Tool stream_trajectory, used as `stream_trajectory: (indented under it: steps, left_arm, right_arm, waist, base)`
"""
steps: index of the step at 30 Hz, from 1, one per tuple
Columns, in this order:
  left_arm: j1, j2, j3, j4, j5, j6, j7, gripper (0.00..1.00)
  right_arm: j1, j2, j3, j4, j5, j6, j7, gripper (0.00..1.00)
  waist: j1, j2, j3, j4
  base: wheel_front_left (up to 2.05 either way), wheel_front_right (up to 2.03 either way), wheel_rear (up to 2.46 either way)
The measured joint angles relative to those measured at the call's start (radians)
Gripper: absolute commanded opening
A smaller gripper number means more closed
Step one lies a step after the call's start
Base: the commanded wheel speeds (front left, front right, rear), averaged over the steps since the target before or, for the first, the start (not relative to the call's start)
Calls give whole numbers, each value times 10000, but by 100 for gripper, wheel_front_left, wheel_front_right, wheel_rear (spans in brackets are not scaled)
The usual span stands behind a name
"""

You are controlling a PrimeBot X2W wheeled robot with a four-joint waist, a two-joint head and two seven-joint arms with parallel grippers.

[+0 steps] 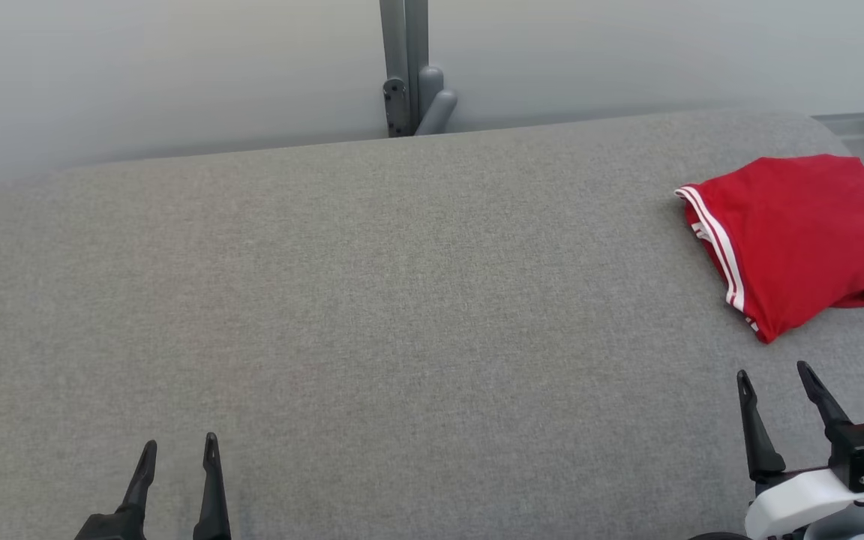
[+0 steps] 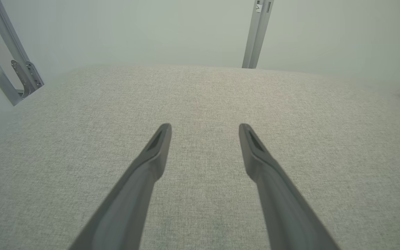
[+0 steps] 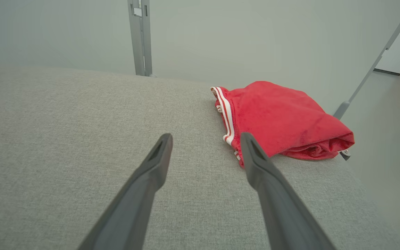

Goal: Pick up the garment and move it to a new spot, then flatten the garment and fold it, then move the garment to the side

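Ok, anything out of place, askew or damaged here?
Nothing damaged or spilled. The red garment lies folded at the grey table's right end, turned at an angle to the edge and close to it. The left gripper and right gripper stand open, clear of it.

The garment [image 1: 799,232] lies at the far right of the table [image 1: 372,315]. The right gripper [image 1: 772,368] is near before it, and the left gripper [image 1: 181,439] is well apart at the left.

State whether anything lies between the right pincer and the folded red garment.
Nothing visible does. The right pincer is open and apart from the red garment, which lies just beyond its fingertips. A bare strip of the grey surface separates them.
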Motion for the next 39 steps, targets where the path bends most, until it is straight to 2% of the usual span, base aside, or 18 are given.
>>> stream_trajectory:
  steps: [4,8,17,39]
  left_arm:
    - [3,-2,-77,82,12,-25,0,100]
    - [-36,-2,-244,198,-138,-253,0,100]
    - [-255,-4,-439,548,-169,-585,0,100]
    - [-182,-21,-408,943,-163,-627,0,100]
  right_arm:
    - [179,819,-516,-328,-913,0,-42,100]
    - [616,1147,-711,-709,-1501,0,-46,100]
    - [582,1302,-560,-570,-1722,0,-50,100]
    - [552,1381,-686,-303,-1407,2,-40,100]
  waist:
    - [0,0,-308,225]
    - [0,0,-506,413]
    - [0,1,-635,393]
    - [0,2,-701,552]
  base:
    - [0,0,0]
    - [0,0,0]
    - [0,0,0]
    - [0,0,0]
